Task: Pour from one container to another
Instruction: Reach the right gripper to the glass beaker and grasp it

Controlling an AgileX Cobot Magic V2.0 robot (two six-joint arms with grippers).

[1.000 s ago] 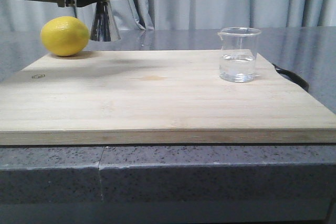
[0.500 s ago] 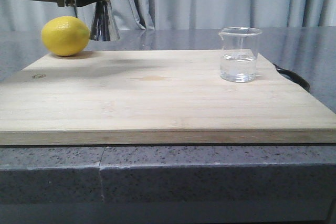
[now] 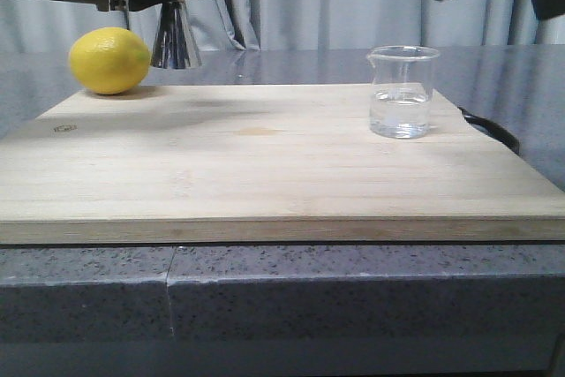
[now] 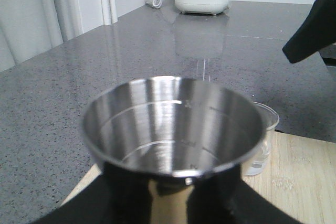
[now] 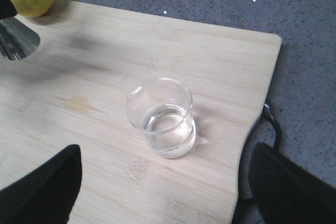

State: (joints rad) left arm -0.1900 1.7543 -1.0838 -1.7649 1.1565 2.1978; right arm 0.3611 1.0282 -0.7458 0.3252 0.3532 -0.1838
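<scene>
the cutting board [image 3: 265, 156] is being viewed low from the front, while the beaker [image 5: 161, 117] is being shared by both close wrist views.

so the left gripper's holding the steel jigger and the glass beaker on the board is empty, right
Not quite: the beaker holds clear liquid in its lower part, as the right wrist view shows. The rest stands: the left gripper holds the steel jigger, and the beaker stands on the board.

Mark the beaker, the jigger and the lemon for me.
beaker [image 3: 403, 94], front view, glass wall above the liquid.
jigger [image 4: 173, 124], left wrist view, inner steel wall.
lemon [image 3: 109, 60], front view, middle of the peel.
</scene>
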